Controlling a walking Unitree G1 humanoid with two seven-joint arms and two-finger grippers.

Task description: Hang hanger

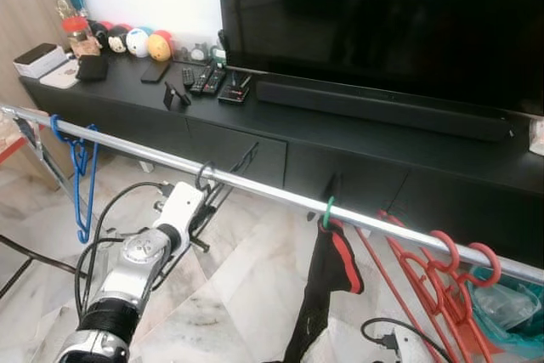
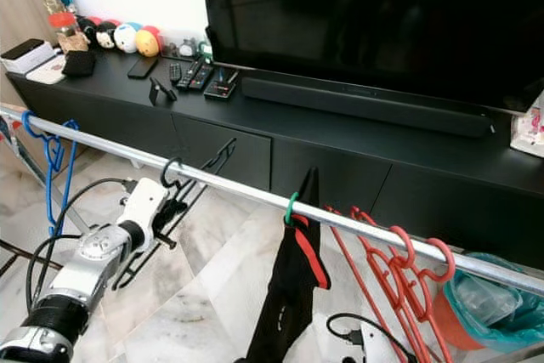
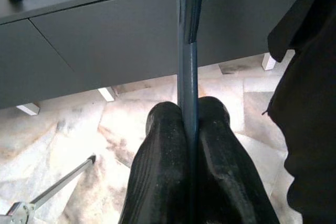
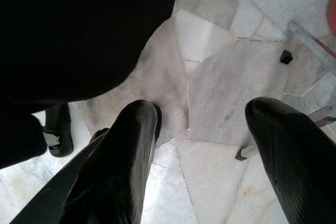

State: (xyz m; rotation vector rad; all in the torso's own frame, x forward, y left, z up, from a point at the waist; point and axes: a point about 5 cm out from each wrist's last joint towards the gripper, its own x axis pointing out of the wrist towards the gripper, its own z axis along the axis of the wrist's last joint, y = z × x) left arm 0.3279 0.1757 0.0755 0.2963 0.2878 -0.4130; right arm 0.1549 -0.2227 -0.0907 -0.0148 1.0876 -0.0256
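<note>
Silver and cabled, the left arm reaches up so its left end effector (image 3: 190,129) is clenched on a thin black hanger (image 1: 223,183), whose hook is over the metal rail (image 1: 263,190) between a blue hanger (image 1: 79,167) and a dark garment (image 1: 323,286); no writing is legible. Beside the garment, the right end effector (image 4: 202,116) hangs over the marble floor (image 4: 220,87), fingers spread and released.
</note>
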